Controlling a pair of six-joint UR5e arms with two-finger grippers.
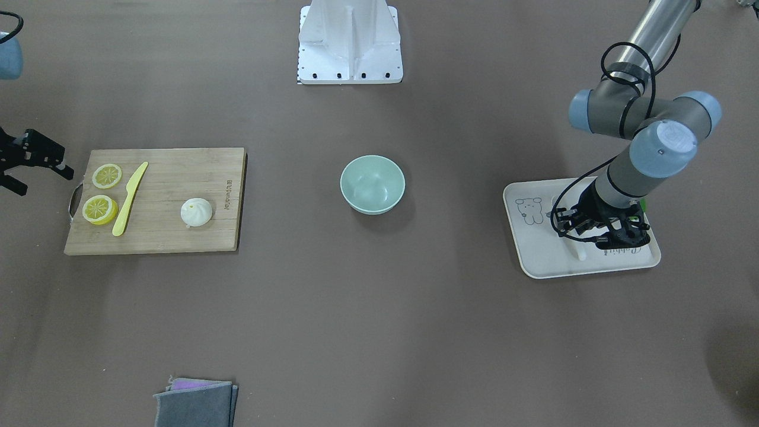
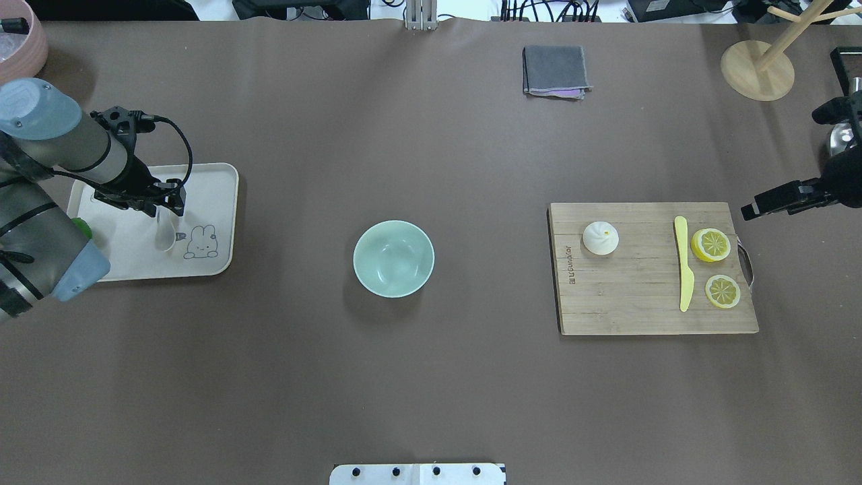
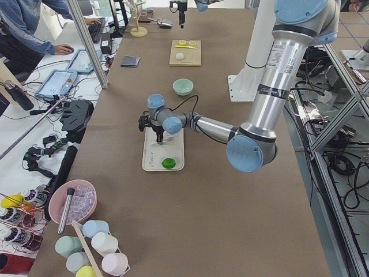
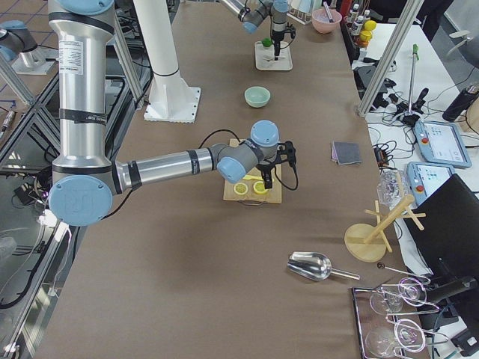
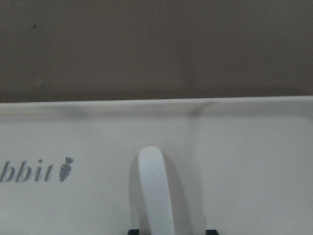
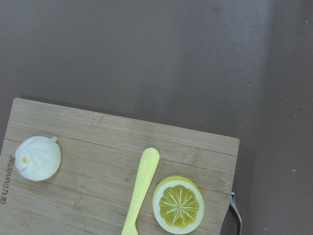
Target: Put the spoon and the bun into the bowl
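Observation:
The white spoon (image 2: 165,237) lies on a cream tray (image 2: 215,188) at the table's left end. My left gripper (image 2: 165,210) hangs low over the spoon, closing. In the left wrist view its two fingertips stand either side of the spoon's handle (image 5: 155,191) without touching it. The mint-green bowl (image 2: 393,259) stands empty at mid-table. The white bun (image 2: 600,238) sits on a wooden cutting board (image 2: 640,296) at the right. My right gripper (image 2: 751,209) is open and empty, in the air beyond the board's right end; its wrist view shows the bun (image 6: 37,157).
A yellow plastic knife (image 2: 683,269) and two lemon slices (image 2: 710,244) lie on the board beside the bun. A green object (image 3: 168,163) sits on the tray's near end. A folded grey cloth (image 2: 553,69) lies at the far edge. A wooden stand (image 2: 757,71) is far right.

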